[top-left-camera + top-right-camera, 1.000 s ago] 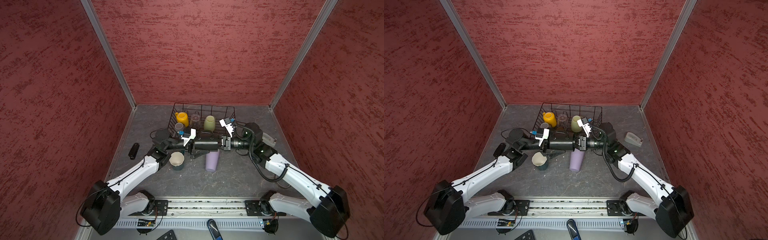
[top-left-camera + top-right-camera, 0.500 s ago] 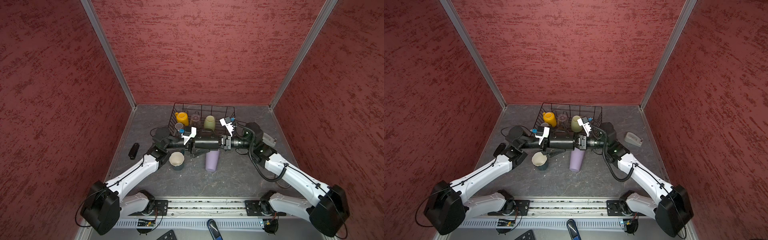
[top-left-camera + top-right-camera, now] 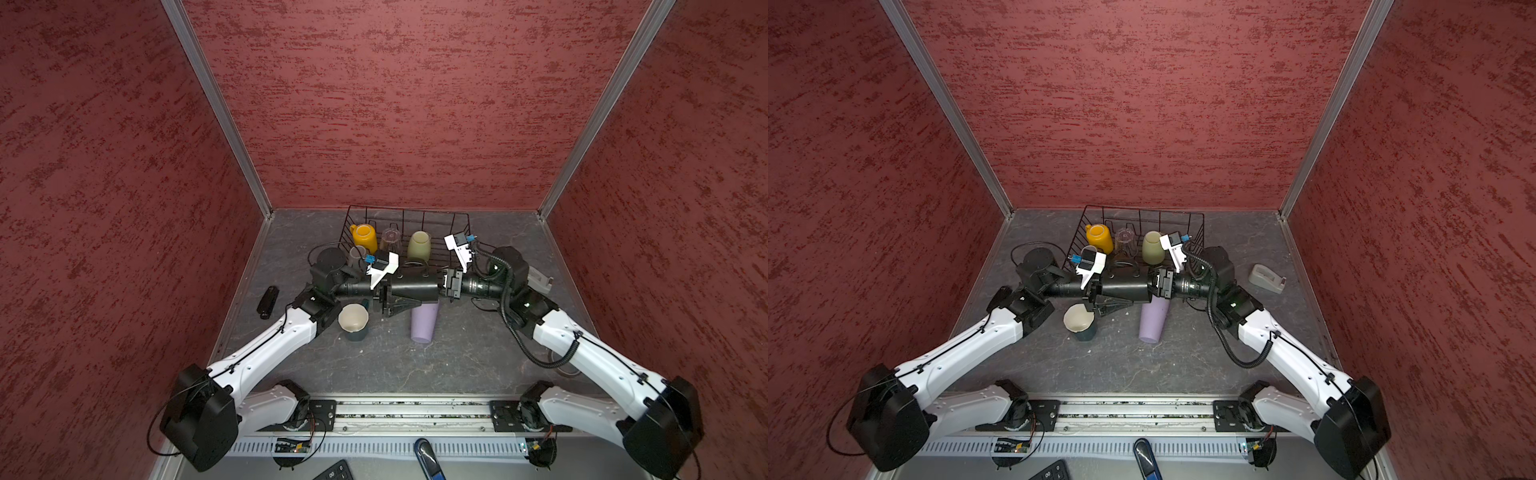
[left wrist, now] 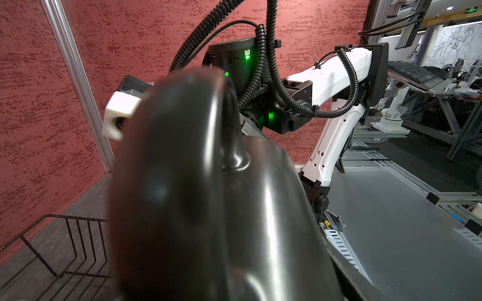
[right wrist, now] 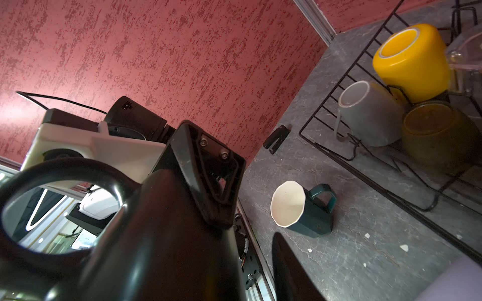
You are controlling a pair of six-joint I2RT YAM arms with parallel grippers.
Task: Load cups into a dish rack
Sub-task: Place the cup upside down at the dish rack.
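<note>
A black mug hangs on its side above the table, in front of the dish rack. My left gripper is shut on one end of it, one finger flat against its wall. At the mug's other end my right gripper is open, with one finger standing apart from the mug. In the rack sit a yellow mug, a clear glass, a pale green cup, a grey mug and an amber glass. A teal mug and a lilac tumbler stand on the table below the arms.
A small black object lies by the left wall. A grey tape dispenser sits to the right of the rack. Red walls close in the table on three sides.
My right gripper has opened and let go of the black mug, which stays in the left gripper. Both arms have hardly moved.
</note>
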